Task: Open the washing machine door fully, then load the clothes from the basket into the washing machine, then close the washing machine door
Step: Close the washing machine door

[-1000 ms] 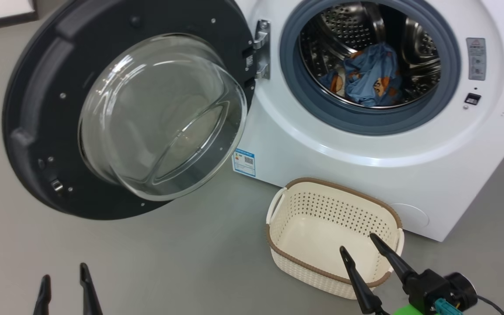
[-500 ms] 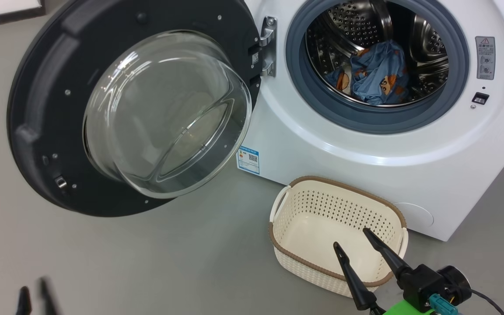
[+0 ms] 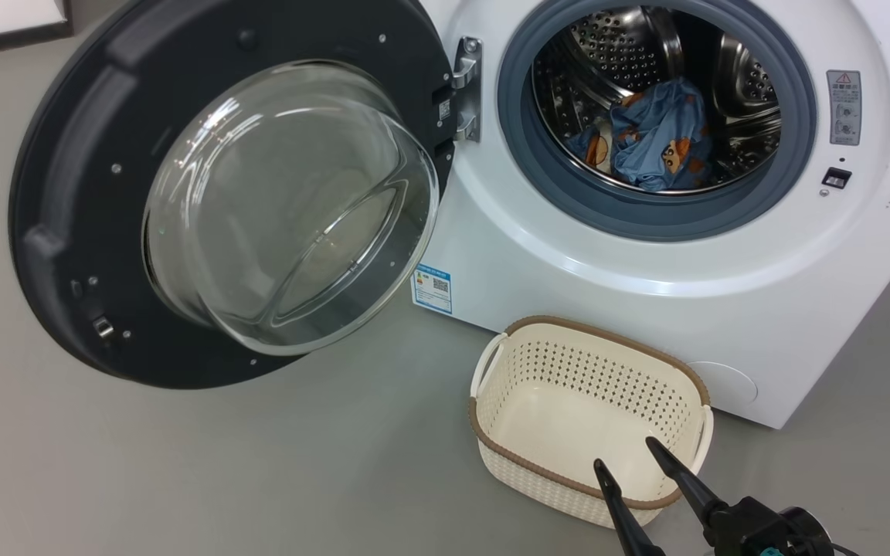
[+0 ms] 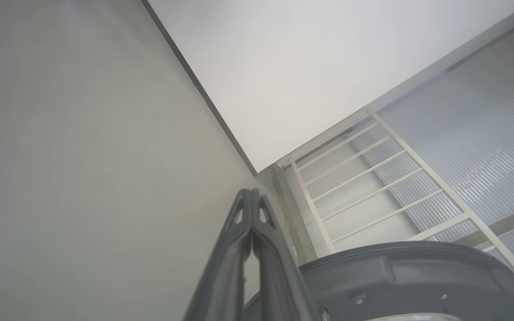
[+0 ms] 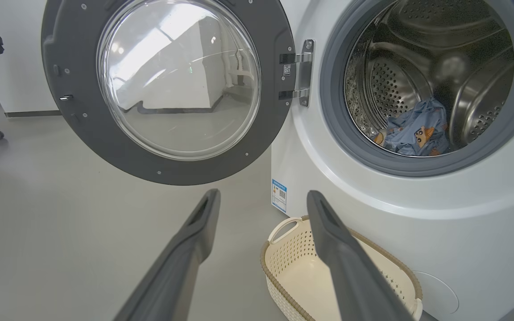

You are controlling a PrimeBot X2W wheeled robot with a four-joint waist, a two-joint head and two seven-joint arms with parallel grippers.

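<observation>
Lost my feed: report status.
Left gripper shut, empty. Right gripper open over the empty basket. Clothes in drum; washing machine door wide open. Nothing seen blocking it.

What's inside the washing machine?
Blue clothes printed with orange-brown cartoon animals lie bunched at the bottom of the shiny steel drum. Anything under that heap is covered, so it cannot be seen.

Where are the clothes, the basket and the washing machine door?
clothes (image 3: 657,135), head view, middle of the blue bundle.
basket (image 3: 561,425), head view, bare inner floor.
washing machine door (image 3: 66,193), head view, black rim's left side.
</observation>
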